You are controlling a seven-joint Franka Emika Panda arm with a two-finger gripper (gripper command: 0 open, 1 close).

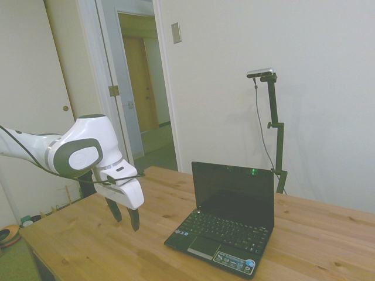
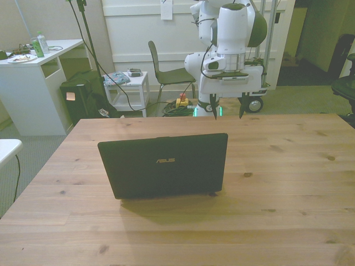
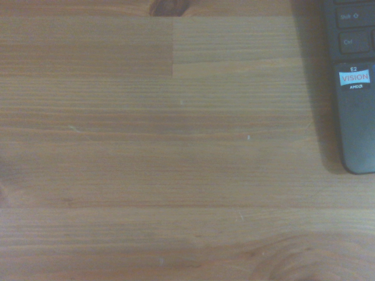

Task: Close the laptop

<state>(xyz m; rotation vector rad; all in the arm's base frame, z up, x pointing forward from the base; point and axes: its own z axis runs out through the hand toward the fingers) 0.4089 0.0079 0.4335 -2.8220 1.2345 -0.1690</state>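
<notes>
The small black laptop [image 1: 229, 218] stands open on the wooden table [image 1: 82, 240], its dark screen upright and its keyboard, grey touchpad and palm-rest stickers showing. In the front view I see the glossy back of the laptop lid [image 2: 163, 163]. My gripper [image 1: 124, 219] hangs above the table beside the laptop's keyboard side, apart from it, fingers pointing down. In the front view the gripper [image 2: 228, 113] is open and holds nothing, behind the lid toward the front view's right. The wrist view catches one laptop corner [image 3: 357, 117] with a sticker.
Bare wood of the table [image 2: 288, 183] lies on both sides of the laptop. Beyond the table are a chair [image 2: 166, 69], a white desk [image 2: 33, 83] with bottles, and a small white side table [image 2: 128, 86]. An open doorway [image 1: 143, 88] shows in the side view.
</notes>
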